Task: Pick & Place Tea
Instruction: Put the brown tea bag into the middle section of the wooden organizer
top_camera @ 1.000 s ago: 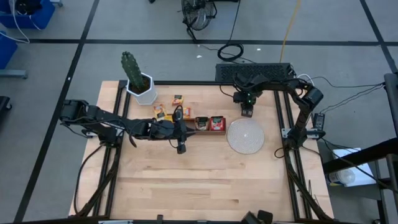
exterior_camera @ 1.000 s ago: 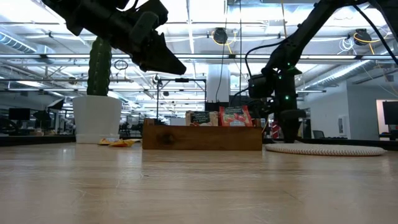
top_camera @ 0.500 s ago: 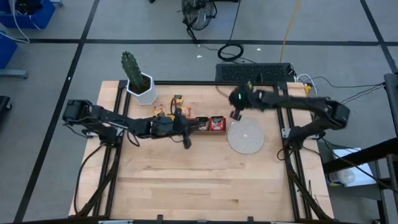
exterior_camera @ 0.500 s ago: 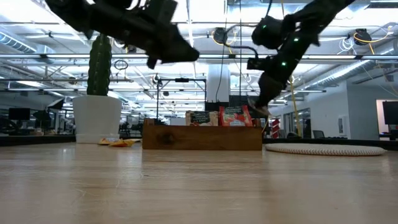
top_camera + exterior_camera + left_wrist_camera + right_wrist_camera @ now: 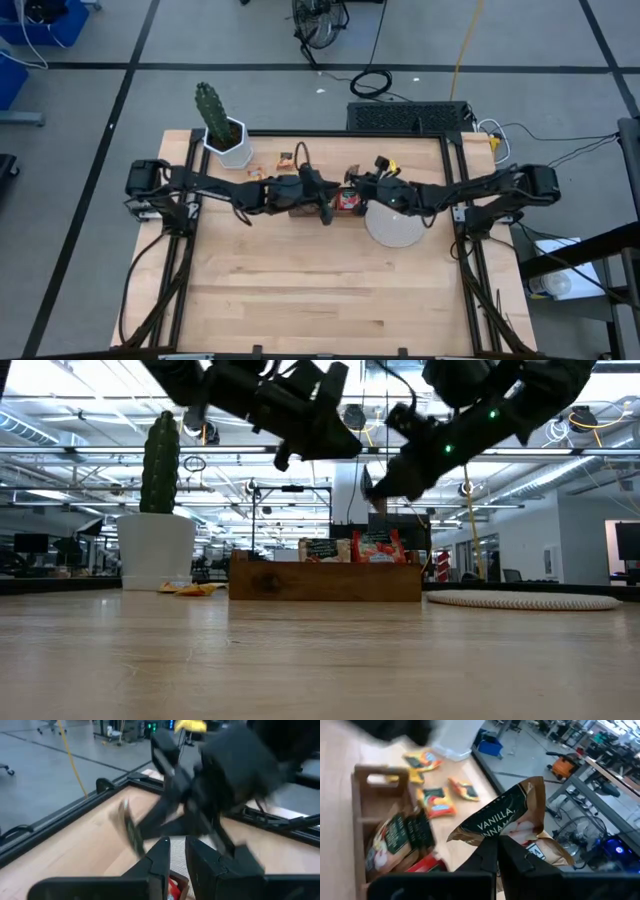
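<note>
- Now the right gripper (image 5: 495, 851) holds a tan "Vanilla" sachet (image 5: 512, 822) pinched in its jaws, above the tray (image 5: 335, 203) near the surface's rear edge; a second ago this arm was low by the tray's right end, so it has risen with its pick.
- Left gripper (image 5: 177, 851) has also travelled, from the tray's left end to over its middle; its jaws look narrow and seem to carry nothing.
- Both grippers now crowd the same spot above the tray, close together in the low view, and the left wrist view is filled by the other arm.
- Tea already in the tray: a dark-and-tan sachet and a red one (image 5: 347, 201) in the compartments.
- Loose sachets (image 5: 436, 802), yellow-orange, lie on the surface behind the tray, near the cactus pot (image 5: 232, 143) at the rear left.
- Judgement: the held sachet is about to be handed to the left gripper; the main risk is the two arms brushing each other.
- Disc (image 5: 395, 222) lies bare, just right of the tray.
</note>
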You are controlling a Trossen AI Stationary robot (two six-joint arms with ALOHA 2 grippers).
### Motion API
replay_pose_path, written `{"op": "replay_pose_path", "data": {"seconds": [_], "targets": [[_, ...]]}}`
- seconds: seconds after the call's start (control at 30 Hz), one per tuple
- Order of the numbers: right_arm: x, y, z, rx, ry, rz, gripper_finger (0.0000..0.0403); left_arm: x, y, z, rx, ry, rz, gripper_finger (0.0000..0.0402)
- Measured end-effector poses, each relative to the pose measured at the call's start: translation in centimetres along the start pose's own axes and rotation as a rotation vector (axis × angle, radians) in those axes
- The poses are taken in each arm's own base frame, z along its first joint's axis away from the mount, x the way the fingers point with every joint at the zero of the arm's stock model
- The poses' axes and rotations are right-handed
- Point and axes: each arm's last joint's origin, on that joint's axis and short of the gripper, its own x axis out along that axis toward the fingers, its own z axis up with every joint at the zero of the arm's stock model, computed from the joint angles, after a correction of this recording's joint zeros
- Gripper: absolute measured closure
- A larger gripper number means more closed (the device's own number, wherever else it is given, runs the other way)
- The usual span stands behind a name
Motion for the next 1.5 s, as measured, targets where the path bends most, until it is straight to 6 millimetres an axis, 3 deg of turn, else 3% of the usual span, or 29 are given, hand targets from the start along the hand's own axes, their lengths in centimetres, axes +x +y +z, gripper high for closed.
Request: {"op": "replay_pose_path", "data": {"seconds": [0.27, 0.83, 1.13, 1.5], "targets": [[0.4, 0.6, -0.1, -0.037, -0.024, 0.004, 0.0403, 2.9, -0.7, 0.3, 0.041, 0.072, 0.108, 0.0339], [0.4, 0.4, 0.2, -0.055, -0.032, -0.028, 0.0403, 3.1, -0.4, 0.3, 0.313, 0.096, 0.248, 0.0339], [0.3, 0.4, 0.4, -0.093, -0.055, -0.029, 0.0403, 3.3, -0.1, 0.2, 0.188, 0.110, 0.161, 0.0339], [0.4, 0.3, 0.4, -0.122, -0.049, -0.038, 0.0403, 3.2, 0.3, 0.1, 0.172, 0.110, 0.283, 0.0339]]}}
